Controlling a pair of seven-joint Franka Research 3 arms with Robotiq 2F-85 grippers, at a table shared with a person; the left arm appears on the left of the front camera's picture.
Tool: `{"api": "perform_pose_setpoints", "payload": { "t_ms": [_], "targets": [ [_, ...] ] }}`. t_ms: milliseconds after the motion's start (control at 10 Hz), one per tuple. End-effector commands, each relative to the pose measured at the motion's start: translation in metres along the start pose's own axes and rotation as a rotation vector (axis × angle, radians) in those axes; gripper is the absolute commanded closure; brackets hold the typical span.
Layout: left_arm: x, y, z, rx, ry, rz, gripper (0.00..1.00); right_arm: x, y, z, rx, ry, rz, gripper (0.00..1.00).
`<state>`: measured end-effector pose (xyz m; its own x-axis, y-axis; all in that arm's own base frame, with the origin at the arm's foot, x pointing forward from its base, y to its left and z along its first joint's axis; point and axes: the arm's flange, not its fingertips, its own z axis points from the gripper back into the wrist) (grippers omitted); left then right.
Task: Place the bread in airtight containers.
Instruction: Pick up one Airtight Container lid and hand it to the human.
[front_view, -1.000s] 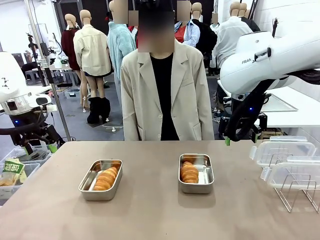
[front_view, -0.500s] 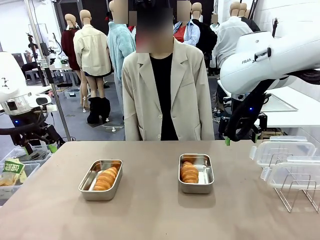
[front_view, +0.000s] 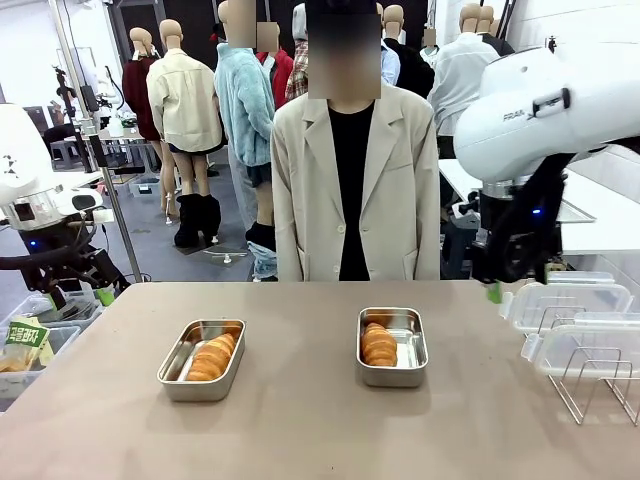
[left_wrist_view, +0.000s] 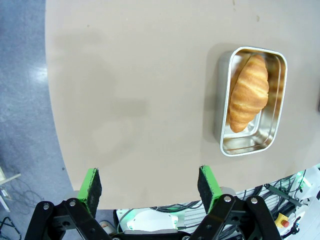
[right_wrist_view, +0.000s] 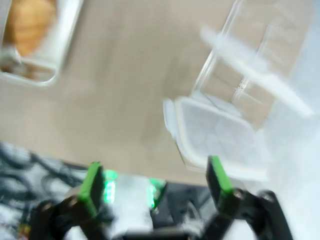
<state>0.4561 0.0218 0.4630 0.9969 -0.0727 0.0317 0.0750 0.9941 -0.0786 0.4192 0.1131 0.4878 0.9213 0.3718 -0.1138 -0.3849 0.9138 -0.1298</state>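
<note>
Resting on the brown table (front_view: 320, 440), two stainless-steel boxes are recorded well apart, both without lids. In the left box (front_view: 178, 368) a left croissant (front_view: 212, 357) is seen lying lengthwise, its far end toward the far right corner. In the right box (front_view: 411, 350) a right croissant (front_view: 378, 343) is laid along the left wall. At the table's right edge a far lid (front_view: 570, 300) of clear plastic is noted, with a near lid (front_view: 590, 345) just in front of it, set against a wire rack (front_view: 590, 390). The left gripper (left_wrist_view: 150, 182) is held off the table's left edge, jaws spread wide with nothing between them; the left box (left_wrist_view: 247, 142) and its croissant (left_wrist_view: 248, 92) are observed well ahead of it. The right gripper (right_wrist_view: 155, 175) is held above the far right of the table, just beside the far lid (right_wrist_view: 215, 135), jaws likewise wide and empty; that wrist view is blurred. A person (front_view: 350, 190) is standing at the far side.
</note>
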Motion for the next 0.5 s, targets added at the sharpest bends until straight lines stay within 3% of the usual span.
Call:
{"api": "perform_pose_setpoints", "payload": {
  "t_ms": [0,200,300,400],
  "targets": [
    [0.002,0.000,0.002,0.008,0.001,0.000,0.00,-0.031,-0.018,0.002,-0.106,0.081,0.374,0.00],
    [0.002,0.000,0.002,0.008,0.001,0.000,0.00,-0.027,-0.026,-0.007,-0.113,0.220,0.658,0.00],
    [0.002,0.000,0.002,0.008,0.001,0.000,0.00,-0.019,-0.026,-0.015,-0.128,0.215,0.637,0.00],
    [0.002,0.000,0.002,0.008,0.001,0.000,0.00,-0.036,-0.019,-0.002,-0.032,0.156,0.473,0.00]
  ]
}}
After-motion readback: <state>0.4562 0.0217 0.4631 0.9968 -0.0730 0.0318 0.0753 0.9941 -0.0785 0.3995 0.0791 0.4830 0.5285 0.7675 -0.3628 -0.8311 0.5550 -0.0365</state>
